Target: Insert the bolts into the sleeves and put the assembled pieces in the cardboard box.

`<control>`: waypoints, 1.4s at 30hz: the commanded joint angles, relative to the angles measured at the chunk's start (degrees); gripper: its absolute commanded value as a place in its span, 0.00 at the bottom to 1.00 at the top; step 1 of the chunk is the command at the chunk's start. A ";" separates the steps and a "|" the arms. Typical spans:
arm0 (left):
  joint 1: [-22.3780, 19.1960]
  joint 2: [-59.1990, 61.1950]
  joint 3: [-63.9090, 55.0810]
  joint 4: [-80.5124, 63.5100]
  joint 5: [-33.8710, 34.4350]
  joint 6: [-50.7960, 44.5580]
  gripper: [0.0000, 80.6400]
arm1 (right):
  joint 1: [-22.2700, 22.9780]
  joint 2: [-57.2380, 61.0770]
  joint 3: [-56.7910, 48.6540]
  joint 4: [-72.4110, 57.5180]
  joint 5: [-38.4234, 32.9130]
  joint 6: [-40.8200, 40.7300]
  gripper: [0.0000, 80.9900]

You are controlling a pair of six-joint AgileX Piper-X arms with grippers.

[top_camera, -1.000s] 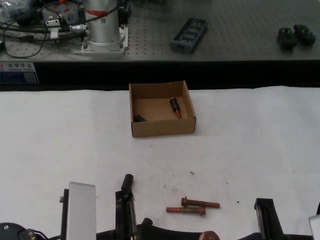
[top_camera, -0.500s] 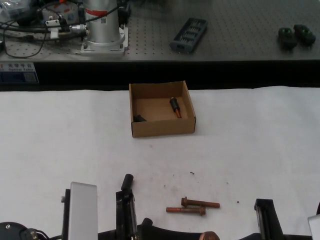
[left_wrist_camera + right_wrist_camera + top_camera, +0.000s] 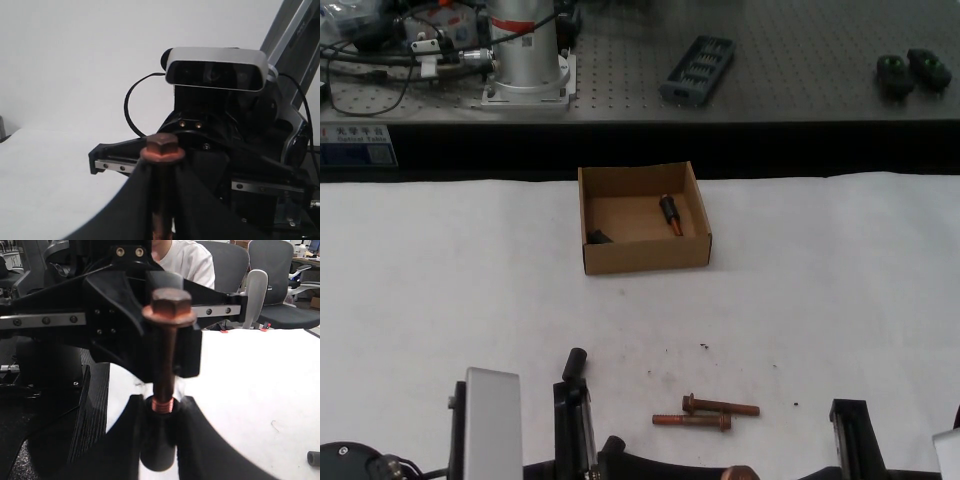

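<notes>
A copper bolt (image 3: 160, 155) stands between the fingers of my left gripper (image 3: 161, 172), which is shut on its shaft, hex head pointing away. In the right wrist view the same bolt (image 3: 167, 345) has its threaded tip at the mouth of a black sleeve (image 3: 157, 445). My right gripper (image 3: 159, 412) is shut on that sleeve. The bolt head (image 3: 735, 472) peeks in at the near edge of the high view. The cardboard box (image 3: 645, 255) sits mid-table and holds an assembled piece (image 3: 669, 213) and another dark piece (image 3: 598, 237).
Two loose copper bolts (image 3: 720, 406) (image 3: 692, 421) lie side by side on the white table near the arms. A loose black sleeve (image 3: 574, 363) lies to their left. A dark bench with a metal stand (image 3: 525, 50) runs behind the box.
The white camera housing at the lower left of the high view has edged slightly right and down. The loose parts and the box have not moved.
</notes>
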 commanded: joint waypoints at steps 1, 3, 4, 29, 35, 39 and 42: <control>-0.07 0.25 0.16 4.99 -1.25 4.07 0.01 | -0.03 -0.46 -0.59 -3.13 -1.37 0.02 0.07; -0.07 0.25 0.16 6.62 -3.44 5.17 0.01 | -0.03 -0.46 -0.59 -3.13 -1.37 0.02 0.07; -0.07 0.25 0.16 6.84 -3.92 5.68 0.01 | -0.03 -0.46 -0.59 -3.13 -1.37 0.02 0.07; -0.07 0.14 0.16 6.75 -4.49 5.17 0.43 | -0.03 -0.46 -0.59 -3.13 -1.37 0.02 0.07; -0.07 -3.86 0.16 6.91 -2.80 2.71 0.44 | -0.03 -0.46 -0.59 -2.69 -1.03 0.02 0.07; -0.07 -7.23 0.16 10.95 -2.74 2.71 0.44 | -0.03 -0.46 -0.59 -2.70 -1.03 0.02 0.07; -0.07 -9.29 0.16 13.18 -2.74 3.09 0.44 | -0.03 -0.46 -0.59 -2.70 -1.03 0.02 0.07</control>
